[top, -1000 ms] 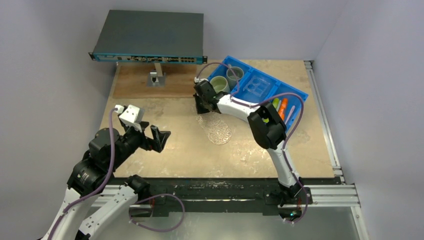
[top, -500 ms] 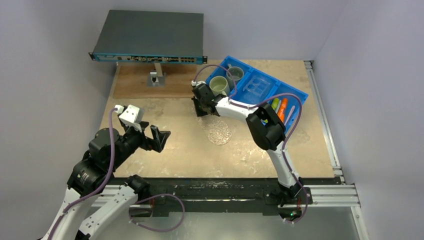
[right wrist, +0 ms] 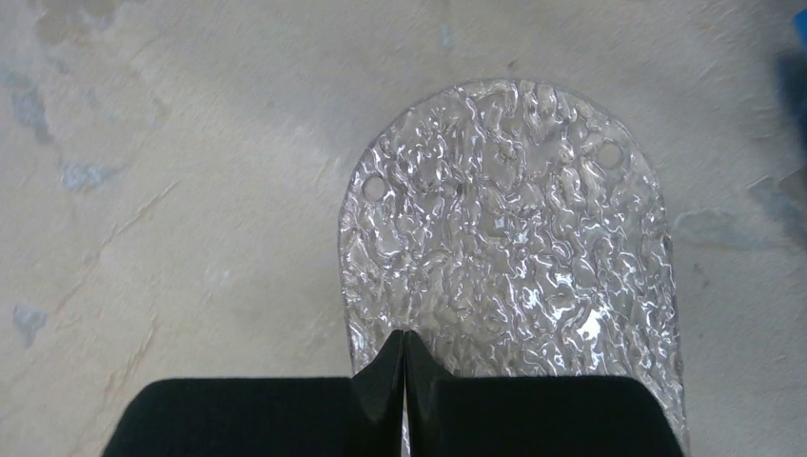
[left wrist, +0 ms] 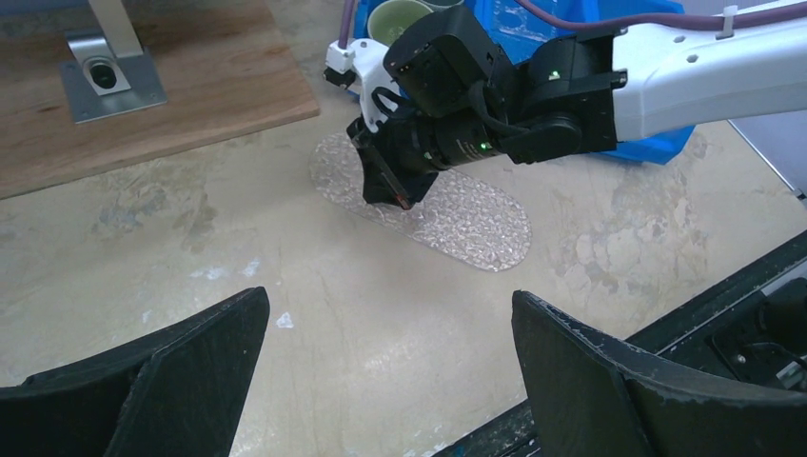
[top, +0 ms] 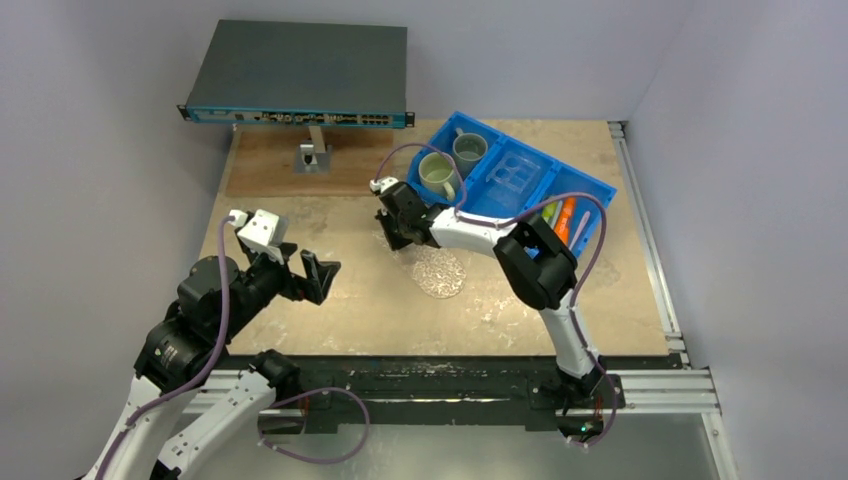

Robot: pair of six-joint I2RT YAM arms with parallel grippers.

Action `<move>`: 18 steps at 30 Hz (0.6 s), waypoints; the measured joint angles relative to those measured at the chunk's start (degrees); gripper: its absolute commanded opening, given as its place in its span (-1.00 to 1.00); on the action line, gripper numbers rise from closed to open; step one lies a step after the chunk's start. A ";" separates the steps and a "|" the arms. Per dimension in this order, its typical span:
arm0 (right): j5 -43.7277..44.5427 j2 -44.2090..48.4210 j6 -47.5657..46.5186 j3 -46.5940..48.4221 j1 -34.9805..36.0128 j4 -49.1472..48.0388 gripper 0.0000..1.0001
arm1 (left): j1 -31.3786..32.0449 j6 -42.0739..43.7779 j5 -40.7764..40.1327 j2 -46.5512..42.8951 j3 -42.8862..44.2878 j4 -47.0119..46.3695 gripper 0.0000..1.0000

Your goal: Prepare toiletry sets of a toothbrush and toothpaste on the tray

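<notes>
The transparent pebbled tray (top: 442, 274) lies flat on the table, in front of the blue bin's left end; it also shows in the wrist views as the tray (left wrist: 466, 221) and the tray (right wrist: 514, 238). My right gripper (top: 398, 233) is shut, its joined tips (right wrist: 404, 335) resting on the tray's surface near one long edge, with nothing between the fingers. An orange tube (top: 567, 215), a green tube (top: 551, 208) and a pale toothbrush (top: 581, 229) lie in the bin's right compartment. My left gripper (top: 304, 270) hovers wide open (left wrist: 390, 297) over bare table, well left of the tray.
The blue three-compartment bin (top: 592, 187) stands at the back right, holding a pale-green mug (top: 438, 172) and a grey mug (top: 469, 148). A network switch (top: 300, 75) on a stand sits over a wooden board (top: 280, 165) at the back left.
The right gripper, still shut, has moved nearer, away from the bin, and the tray has slid slightly nearer with it. The left arm has stayed still.
</notes>
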State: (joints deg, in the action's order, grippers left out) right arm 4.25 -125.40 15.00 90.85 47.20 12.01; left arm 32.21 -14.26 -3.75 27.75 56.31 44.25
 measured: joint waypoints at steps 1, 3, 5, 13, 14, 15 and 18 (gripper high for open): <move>-0.68 0.59 -0.55 -0.85 0.37 0.02 -1.00 | 0.00 0.04 -0.09 0.00 0.00 0.00 1.00; -1.57 1.62 -1.53 -2.38 1.09 -0.04 -1.00 | 0.00 0.07 -0.17 -0.02 0.00 0.00 1.00; -2.86 2.99 -2.78 -4.33 1.97 0.02 -1.00 | 0.00 0.09 -0.33 -0.02 0.00 0.00 1.00; -5.60 8.09 -6.99 -11.50 5.86 0.20 -1.00 | 0.00 0.13 -0.94 -0.02 0.00 0.00 1.00; -5.70 8.59 -7.41 -12.20 6.27 0.24 -1.00 | 0.00 0.13 -0.98 -0.02 0.00 0.00 1.00; -5.90 9.22 -7.87 -13.09 6.80 0.20 -1.00 | 0.00 0.13 -1.01 -0.07 0.00 0.00 1.00; -6.43 10.93 -8.72 -15.50 8.09 0.09 -1.00 | -0.02 0.20 -1.03 -0.15 -0.02 0.02 1.00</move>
State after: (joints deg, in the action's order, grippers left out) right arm -2.17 -114.48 6.28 75.35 55.29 12.10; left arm 32.18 -14.06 -4.78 27.59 56.29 44.27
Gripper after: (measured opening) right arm 0.001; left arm 0.999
